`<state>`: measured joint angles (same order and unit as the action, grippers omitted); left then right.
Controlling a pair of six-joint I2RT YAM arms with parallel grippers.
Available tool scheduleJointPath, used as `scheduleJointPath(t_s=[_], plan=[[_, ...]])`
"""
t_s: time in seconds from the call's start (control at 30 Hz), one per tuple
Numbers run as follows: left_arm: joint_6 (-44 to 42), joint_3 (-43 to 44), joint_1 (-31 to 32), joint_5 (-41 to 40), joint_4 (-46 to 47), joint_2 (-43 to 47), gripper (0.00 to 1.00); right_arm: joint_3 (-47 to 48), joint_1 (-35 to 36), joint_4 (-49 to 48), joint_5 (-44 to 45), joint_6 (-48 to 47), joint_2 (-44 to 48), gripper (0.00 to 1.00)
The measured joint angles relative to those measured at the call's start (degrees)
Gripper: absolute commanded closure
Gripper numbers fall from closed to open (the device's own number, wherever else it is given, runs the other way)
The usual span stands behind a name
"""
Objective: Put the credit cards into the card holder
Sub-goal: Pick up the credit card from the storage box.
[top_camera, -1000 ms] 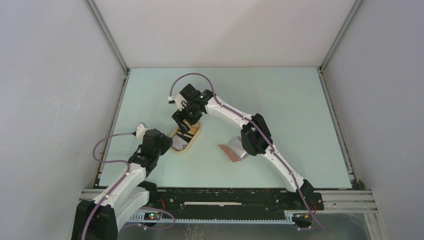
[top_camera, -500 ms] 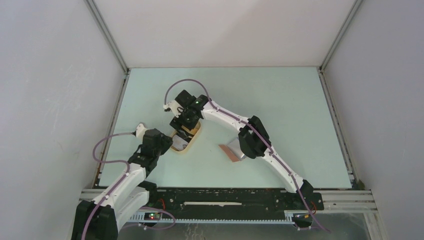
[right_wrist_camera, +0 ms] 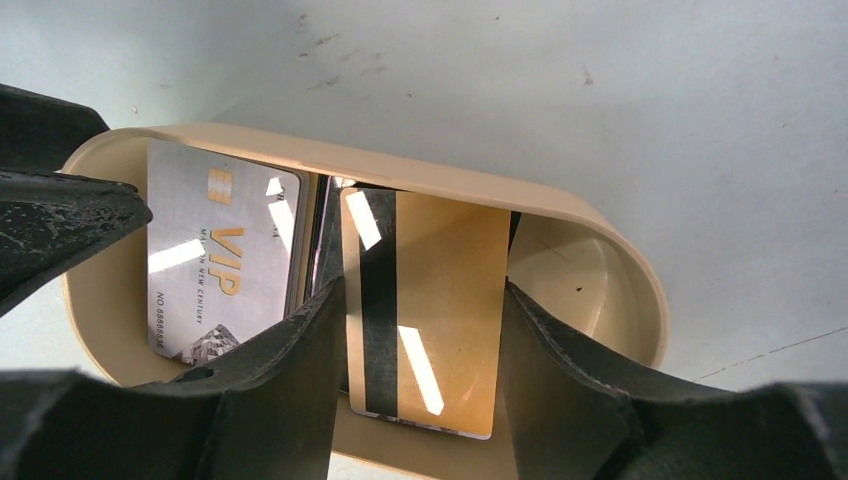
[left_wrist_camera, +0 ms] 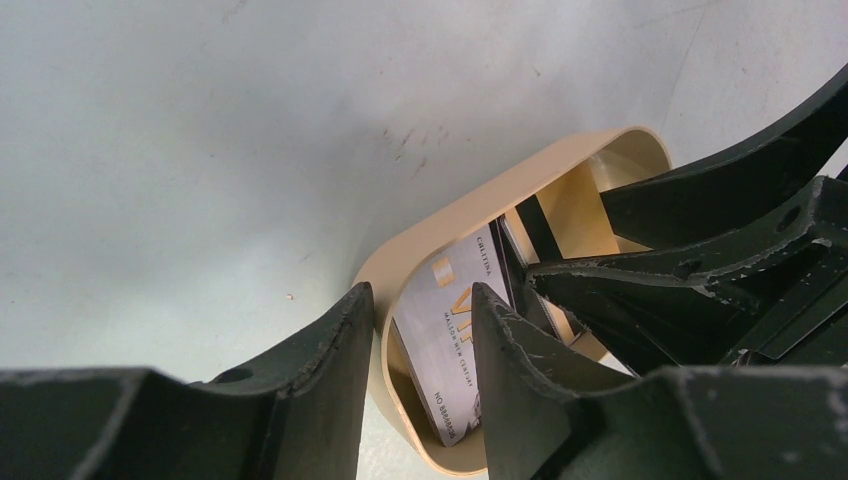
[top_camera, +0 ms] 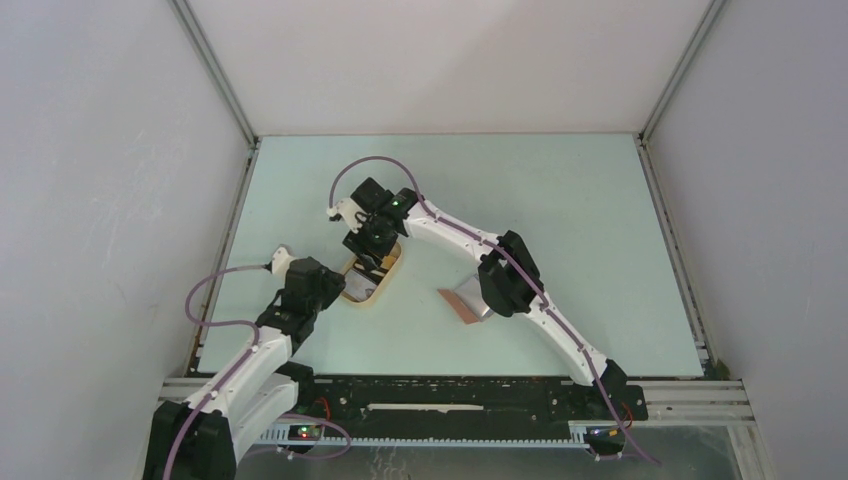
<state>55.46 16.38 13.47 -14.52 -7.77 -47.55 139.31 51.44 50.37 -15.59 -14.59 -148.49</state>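
Several credit cards stand in a tan oval tray (right_wrist_camera: 600, 230) (top_camera: 372, 300): a white VIP card (right_wrist_camera: 215, 260) (left_wrist_camera: 450, 320), a dark one edge-on, and a gold card with a black stripe (right_wrist_camera: 440, 280). My right gripper (right_wrist_camera: 425, 290) (top_camera: 372, 262) reaches down into the tray, its fingers pressed on the gold card's two long edges. At the tray's near end my left gripper (left_wrist_camera: 418, 300) (top_camera: 335, 288) straddles the wall, one finger outside and one inside, part open around it. The reddish-brown card holder (top_camera: 455, 303) lies open on the table to the right, partly hidden under the right arm's elbow.
The right arm's forearm (top_camera: 450, 230) stretches diagonally over the table's middle. Enclosure walls and metal rails border the pale green table (top_camera: 580, 220) on three sides. The right gripper's dark fingers (left_wrist_camera: 680, 290) fill the right of the left wrist view.
My right gripper has shifted a little left and down into the tray, and its jaws have narrowed onto the gold card. The left arm and tray have not moved.
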Motion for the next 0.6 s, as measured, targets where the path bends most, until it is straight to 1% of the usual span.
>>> scheduleJointPath(t_s=[0.3,0.47,0.6], plan=[[0.0,0.0,-0.1,0.0,0.0,0.8,0.54,-0.4,-0.8,0.2,-1.6,-0.5,1.1,0.54],[-0.3,-0.2,-0.2,0.3,0.6,2.4,0.50,-0.4,-1.9,0.6,-4.8,-0.3,2.5,0.55],[-0.6,-1.2,-0.2,1.8,3.5,5.6,0.47,-0.4,-2.8,0.8,-7.7,0.2,3.1,0.55]])
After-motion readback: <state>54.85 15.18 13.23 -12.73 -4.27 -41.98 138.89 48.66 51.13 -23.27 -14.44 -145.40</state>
